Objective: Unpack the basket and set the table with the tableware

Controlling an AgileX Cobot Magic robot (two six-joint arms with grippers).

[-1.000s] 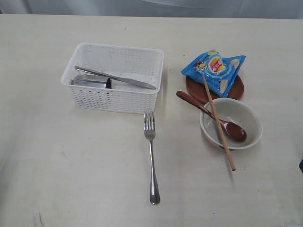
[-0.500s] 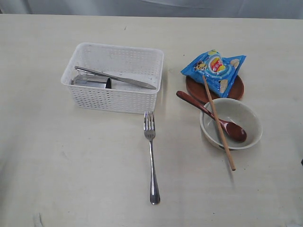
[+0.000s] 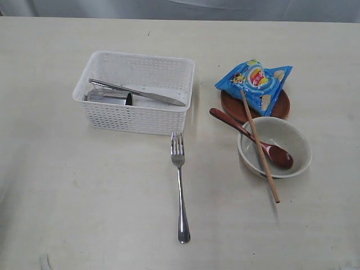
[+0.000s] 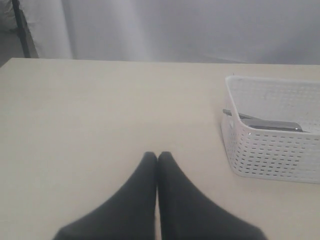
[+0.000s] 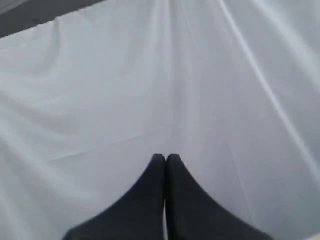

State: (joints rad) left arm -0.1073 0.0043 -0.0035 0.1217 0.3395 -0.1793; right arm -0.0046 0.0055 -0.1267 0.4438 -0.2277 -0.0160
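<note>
Inside the basket [image 3: 135,118], the knife [image 3: 140,94] and steel cup [image 3: 109,97] are lying unpacked, the fork [image 3: 180,185] just in front. The right gripper [image 5: 165,157] is just pulling clear of the scene, and both it and the left gripper [image 4: 157,156] are pinched shut, empty.

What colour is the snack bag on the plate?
Bright blue, with a red and yellow picture: the snack bag on the brown plate shows best in the exterior view.

A blue snack bag [image 3: 256,83] lies printed side up, and a pale, creased curtain [image 5: 150,75] hangs behind.
</note>
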